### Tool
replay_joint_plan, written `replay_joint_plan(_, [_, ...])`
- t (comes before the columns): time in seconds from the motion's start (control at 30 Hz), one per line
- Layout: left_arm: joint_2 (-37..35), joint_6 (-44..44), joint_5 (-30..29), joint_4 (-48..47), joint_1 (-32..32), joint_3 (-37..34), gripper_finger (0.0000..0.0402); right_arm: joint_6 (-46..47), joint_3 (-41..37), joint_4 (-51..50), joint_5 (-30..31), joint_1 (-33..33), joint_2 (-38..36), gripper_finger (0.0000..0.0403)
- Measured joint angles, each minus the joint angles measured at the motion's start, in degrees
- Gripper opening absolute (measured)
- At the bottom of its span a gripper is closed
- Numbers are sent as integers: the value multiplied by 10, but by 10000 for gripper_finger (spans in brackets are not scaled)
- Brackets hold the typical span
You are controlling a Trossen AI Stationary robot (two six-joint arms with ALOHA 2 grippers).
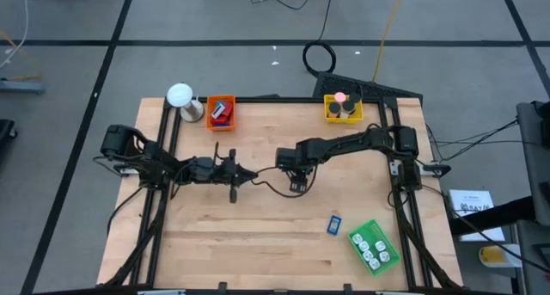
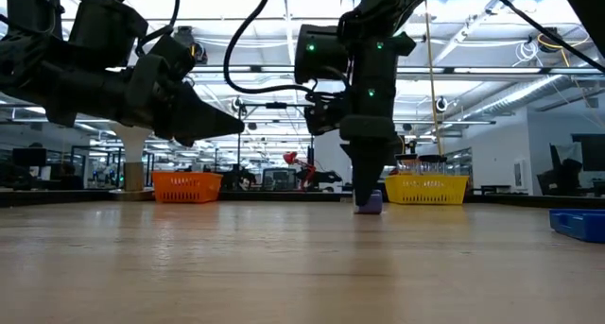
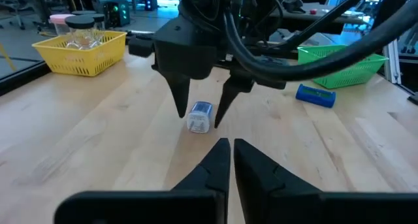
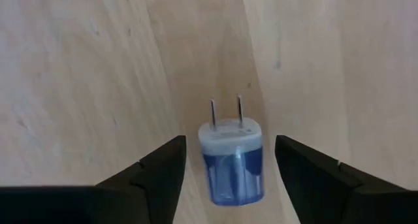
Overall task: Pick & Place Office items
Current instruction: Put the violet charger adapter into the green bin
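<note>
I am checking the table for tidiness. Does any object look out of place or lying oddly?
Two items lie loose on the wood, outside the trays: a blue plug adapter on its side, prongs showing, between the open right gripper's fingers, and a blue rectangular piece beside the green tray. Nothing looks damaged.

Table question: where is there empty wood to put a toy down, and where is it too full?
The table is bare along its near left part, below the left arm, and along the far edge between the orange tray and yellow tray. It is crowded mid-table, where the right fingers stand open around a blue plug, and near the green tray at the near right.
</note>
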Motion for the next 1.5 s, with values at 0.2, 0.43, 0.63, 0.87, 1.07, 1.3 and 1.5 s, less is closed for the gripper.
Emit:
replay_joint_plan(0.2, [0, -7, 0, 0, 0, 0, 26, -1, -1, 9, 42, 1, -1, 150])
replay_joint_plan(0.43, [0, -8, 0, 0, 0, 0, 26, -8, -53, 81, 44, 10, -12, 111])
replay_joint_plan(0.63, [0, -10, 0, 0, 0, 0, 26, 7, -105, 156, 45, 30, -61, 116])
replay_joint_plan(0.87, [0, -10, 1, 0, 0, 1, 26, 29, -288, 448, 115, 77, -201, 116])
replay_joint_plan(1.07, [0, -11, 1, 1, 0, 1, 26, 53, -513, 866, 146, 107, -206, 118])
replay_joint_plan(1.3, [0, -12, 1, 1, 0, 3, 26, 14, -566, 1000, 147, 102, -170, 118])
replay_joint_plan(1.5, [0, -12, 1, 1, 0, 3, 26, -24, -562, 988, 147, 101, -169, 123])
